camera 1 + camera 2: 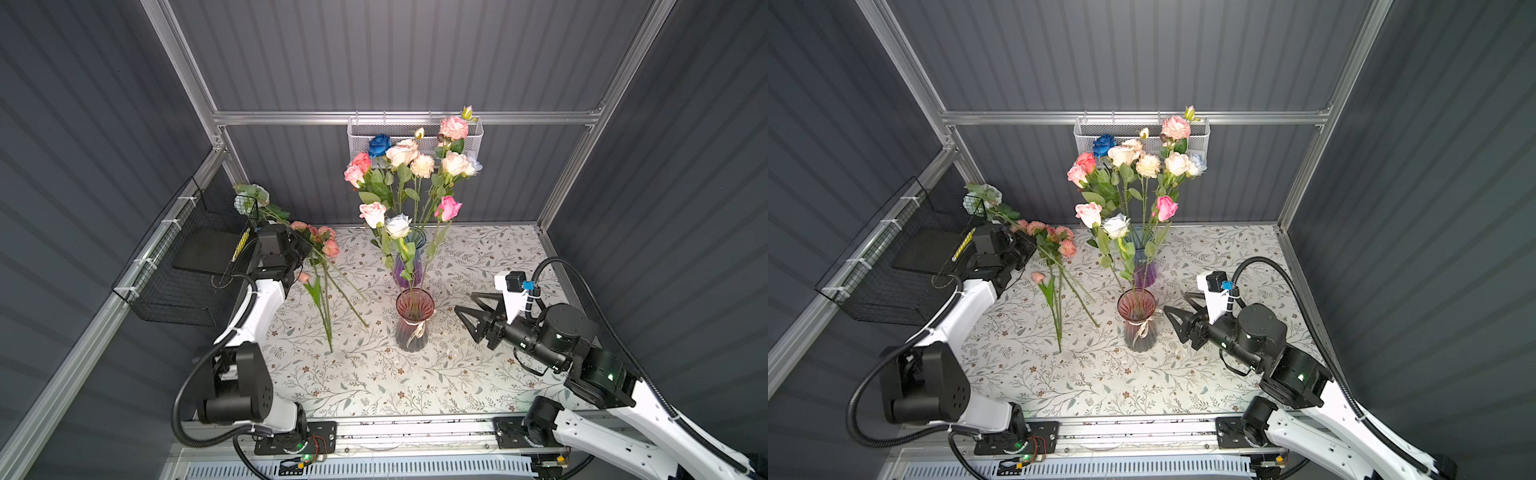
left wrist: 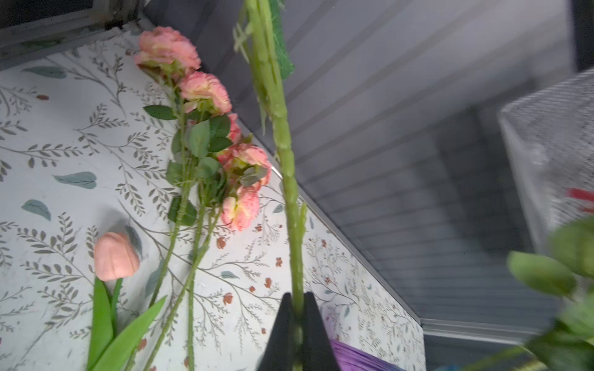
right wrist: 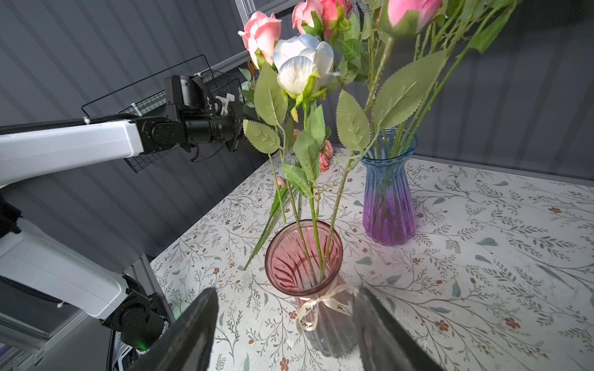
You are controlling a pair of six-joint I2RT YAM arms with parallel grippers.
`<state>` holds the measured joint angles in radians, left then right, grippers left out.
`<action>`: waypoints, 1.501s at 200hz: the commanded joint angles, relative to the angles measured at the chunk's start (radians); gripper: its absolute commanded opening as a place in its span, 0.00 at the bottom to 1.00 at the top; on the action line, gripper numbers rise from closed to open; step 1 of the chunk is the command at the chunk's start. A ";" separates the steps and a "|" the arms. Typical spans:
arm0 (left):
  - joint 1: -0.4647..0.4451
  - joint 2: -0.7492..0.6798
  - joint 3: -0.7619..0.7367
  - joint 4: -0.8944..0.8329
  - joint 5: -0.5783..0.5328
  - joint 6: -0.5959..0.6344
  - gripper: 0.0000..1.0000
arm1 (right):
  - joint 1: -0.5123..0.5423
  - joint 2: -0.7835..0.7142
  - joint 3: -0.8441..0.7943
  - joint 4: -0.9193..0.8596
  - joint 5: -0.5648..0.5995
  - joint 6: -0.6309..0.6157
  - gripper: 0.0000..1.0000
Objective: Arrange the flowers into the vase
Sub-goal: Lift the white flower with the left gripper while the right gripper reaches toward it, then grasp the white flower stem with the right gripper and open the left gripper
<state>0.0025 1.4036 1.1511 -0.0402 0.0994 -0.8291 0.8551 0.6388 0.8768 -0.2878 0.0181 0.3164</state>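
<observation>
Flower stem (image 2: 287, 160) tight in left pincer (image 2: 300, 298); right pincer (image 3: 286, 292) agape near pink vase (image 3: 289, 257).

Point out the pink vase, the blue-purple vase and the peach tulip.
pink vase (image 3: 283, 260), right wrist view, upper wall
blue-purple vase (image 3: 387, 212), right wrist view, ribbed body
peach tulip (image 2: 115, 257), left wrist view, bloom

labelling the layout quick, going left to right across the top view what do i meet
black wire basket → loose flowers lying flat → pink vase → right gripper. Left out: the left gripper with its held stem, overlapping the loose flowers, and the blue-purple vase, in line with the pink vase.
</observation>
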 commanded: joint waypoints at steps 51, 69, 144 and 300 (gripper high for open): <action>-0.037 -0.460 0.080 -0.310 0.216 0.146 0.00 | -0.002 0.048 0.122 -0.016 -0.165 0.035 0.70; -0.037 -0.521 0.106 -0.364 0.335 0.172 0.00 | 0.000 0.103 0.165 -0.010 -0.272 0.038 0.67; -0.038 -0.657 0.008 0.012 0.864 0.063 0.00 | 0.257 0.544 0.564 -0.078 -0.314 -0.094 0.66; -0.079 -0.730 -0.059 0.072 0.904 0.090 0.30 | 0.319 0.943 0.940 -0.039 -0.518 -0.109 0.00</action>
<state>-0.0761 0.6842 1.0996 0.0643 1.0294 -0.7643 1.1633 1.6043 1.8416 -0.3820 -0.4648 0.2237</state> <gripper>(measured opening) 0.129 0.054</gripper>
